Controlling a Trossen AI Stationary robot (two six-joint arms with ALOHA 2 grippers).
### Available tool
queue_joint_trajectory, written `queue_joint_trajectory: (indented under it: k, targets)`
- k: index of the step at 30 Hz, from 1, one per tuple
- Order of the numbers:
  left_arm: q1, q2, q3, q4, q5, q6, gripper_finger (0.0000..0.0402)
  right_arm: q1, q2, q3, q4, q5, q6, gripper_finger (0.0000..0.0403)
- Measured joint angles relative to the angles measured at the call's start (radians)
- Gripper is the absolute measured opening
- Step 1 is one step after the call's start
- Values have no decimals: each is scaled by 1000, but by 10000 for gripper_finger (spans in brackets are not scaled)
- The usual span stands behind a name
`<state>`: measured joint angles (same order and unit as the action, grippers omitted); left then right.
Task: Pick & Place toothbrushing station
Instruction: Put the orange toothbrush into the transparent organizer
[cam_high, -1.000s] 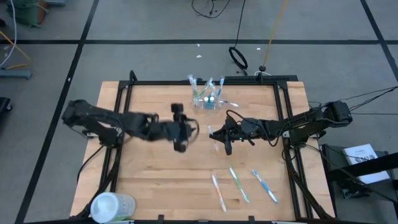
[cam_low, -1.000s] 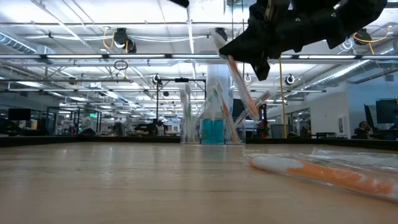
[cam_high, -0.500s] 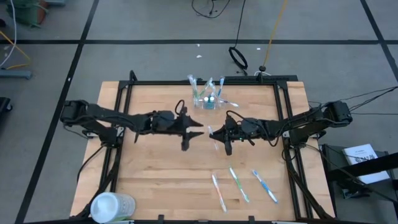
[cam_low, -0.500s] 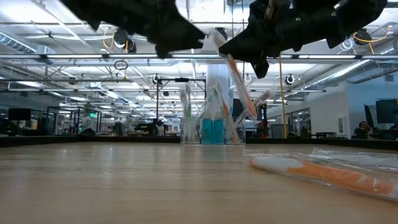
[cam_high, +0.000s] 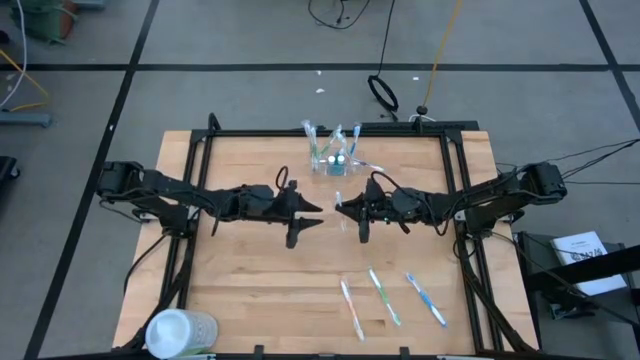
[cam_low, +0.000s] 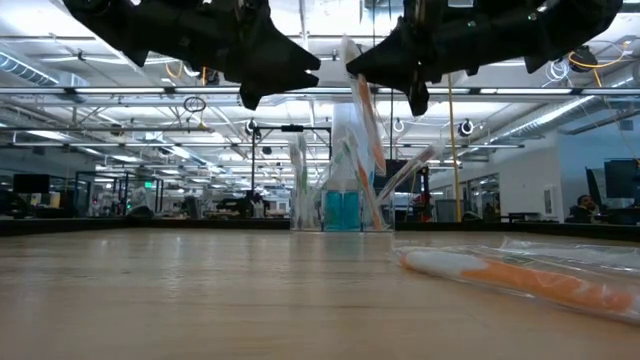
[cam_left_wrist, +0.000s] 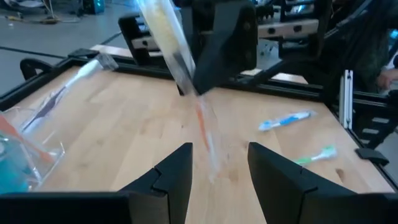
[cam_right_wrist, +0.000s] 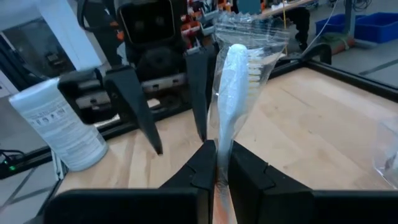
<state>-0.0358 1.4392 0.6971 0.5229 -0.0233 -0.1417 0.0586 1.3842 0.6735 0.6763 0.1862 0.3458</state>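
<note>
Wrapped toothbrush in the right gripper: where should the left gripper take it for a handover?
Probably the free orange lower handle of the wrapped toothbrush, below where the right gripper is shut on it. It hangs tilted, so bring the open left gripper in level, straight ahead, with its fingers either side of the shaft.

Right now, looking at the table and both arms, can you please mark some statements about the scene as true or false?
1. The right gripper has its fingers shut on a wrapped toothbrush. True.
2. The left gripper holds a toothbrush. False: its fingers are open and empty, facing the right gripper over the table's middle.
3. Three toothbrushes lie flat near the table's front edge. True.
4. The clear cup lies tipped over at the front left corner. False: it stands upright near the back edge, with brushes inside.
5. A whitish round container sits at the front left corner. True.
</note>
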Motion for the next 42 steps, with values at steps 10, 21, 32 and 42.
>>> queue_joint_trajectory:
  k: [10, 21, 32, 42]
  targets:
    - [5, 129, 18, 157, -4, -37, 161, 0, 60, -1, 132, 0, 0, 22]
    - [10, 201, 82, 180, 8, -40, 161, -11, 153, 0, 293, -6, 10, 22]
    - [11, 203, 82, 153, -30, -21, 108, -11, 154, 0, 292, -3, 8, 22]
    - [12, 203, 82, 127, -35, -21, 10, -11, 154, 0, 263, -6, -74, 29]
